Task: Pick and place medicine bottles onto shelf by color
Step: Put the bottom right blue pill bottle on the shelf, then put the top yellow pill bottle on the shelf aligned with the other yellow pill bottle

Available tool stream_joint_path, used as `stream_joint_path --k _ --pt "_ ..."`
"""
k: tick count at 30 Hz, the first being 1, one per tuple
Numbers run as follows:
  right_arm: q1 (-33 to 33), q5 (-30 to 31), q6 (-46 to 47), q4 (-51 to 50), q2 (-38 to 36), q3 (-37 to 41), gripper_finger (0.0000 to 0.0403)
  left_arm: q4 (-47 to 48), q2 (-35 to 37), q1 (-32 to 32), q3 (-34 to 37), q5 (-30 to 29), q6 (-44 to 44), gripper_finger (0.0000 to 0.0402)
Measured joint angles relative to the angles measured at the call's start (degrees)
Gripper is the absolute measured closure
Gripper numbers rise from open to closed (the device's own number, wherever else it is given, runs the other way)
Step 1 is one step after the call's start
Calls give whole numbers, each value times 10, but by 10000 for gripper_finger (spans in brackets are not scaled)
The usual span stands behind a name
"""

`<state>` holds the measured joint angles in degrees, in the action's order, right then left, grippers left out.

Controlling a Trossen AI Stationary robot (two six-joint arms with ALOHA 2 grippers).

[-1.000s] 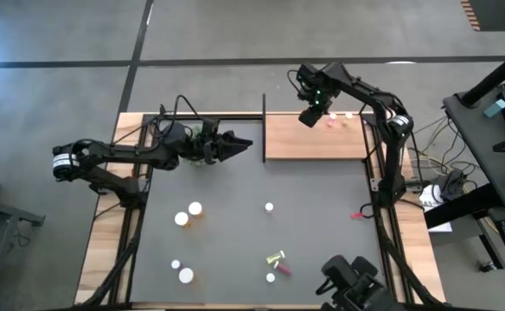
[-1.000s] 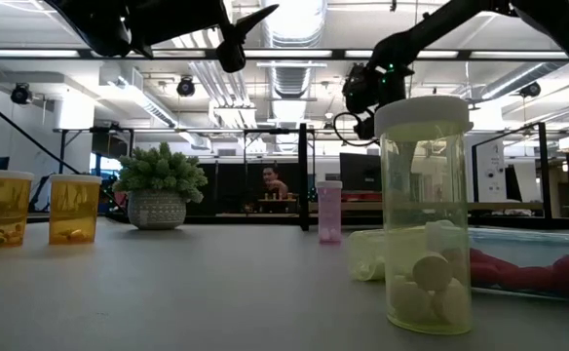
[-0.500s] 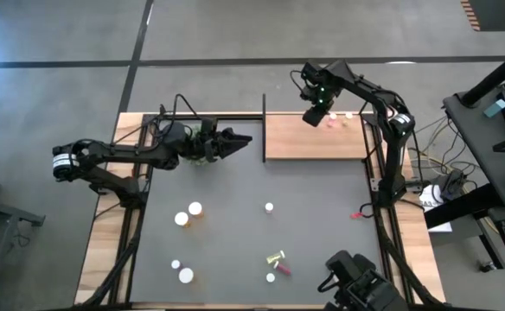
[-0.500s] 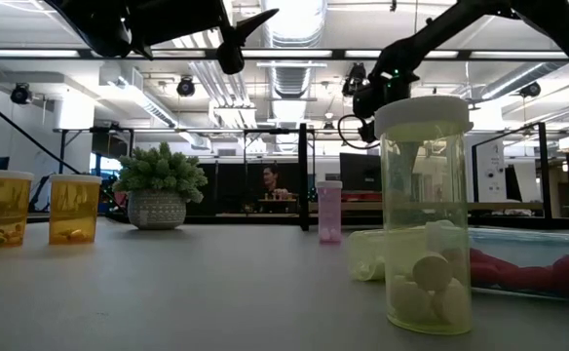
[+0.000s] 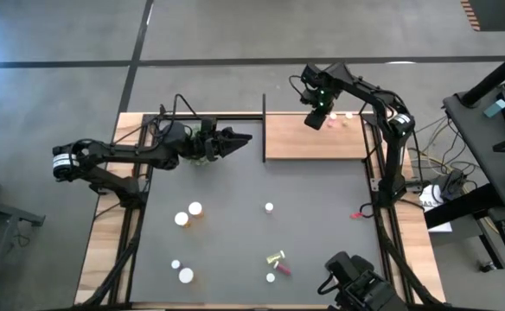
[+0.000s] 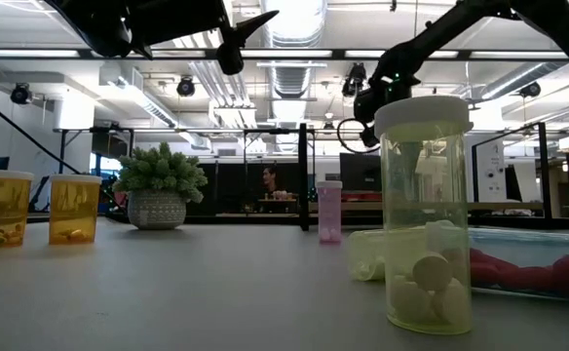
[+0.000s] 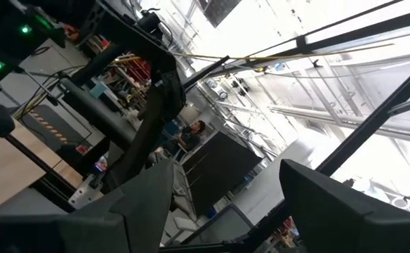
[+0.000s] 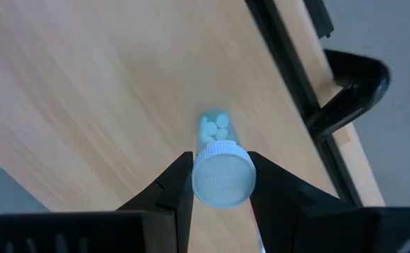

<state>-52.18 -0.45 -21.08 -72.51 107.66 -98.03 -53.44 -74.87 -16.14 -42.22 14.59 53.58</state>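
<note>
My right gripper (image 5: 315,119) points down over the far part of the light-brown wooden shelf (image 5: 317,147) and is shut on a small blue vial (image 8: 215,128) with a white cap. Two small vials (image 5: 331,122) stand on the shelf near it. My left gripper (image 5: 244,141) hangs open and empty high above the table's far left, beside the plant; its own view shows nothing between its fingers (image 7: 142,204). Loose bottles stand or lie on the dark tabletop: two orange ones (image 5: 188,213), a pink one (image 6: 329,210), a yellow-green one (image 6: 423,214). My right gripper pinches the blue vial's white cap (image 8: 222,177) between its two fingers (image 8: 174,184), one on each side. The fingers come from above and point down. The vial hangs upright below them, over the wood of the shelf and clear of it.
A potted green plant (image 6: 158,185) stands at the table's far left below my left arm. Black metal rods (image 8: 345,112) edge the shelf. More small bottles (image 5: 275,259) lie near the table's front edge, and a red thing (image 5: 356,214) lies at its right.
My right gripper has rolled a little about its downward line over the shelf's far part, and the blue vial stays between its fingers.
</note>
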Motion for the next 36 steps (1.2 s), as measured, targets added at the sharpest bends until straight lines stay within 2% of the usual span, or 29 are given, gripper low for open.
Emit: stream_joint_path --k 21,32,36 --pt "0 0 5 41 0 17 294 0 0 0 -1 -1 0 157" --pt "0 5 1 40 1 18 223 0 0 0 -1 -2 0 157" --pt "0 6 17 38 -15 18 210 0 0 0 -1 -3 1 157"
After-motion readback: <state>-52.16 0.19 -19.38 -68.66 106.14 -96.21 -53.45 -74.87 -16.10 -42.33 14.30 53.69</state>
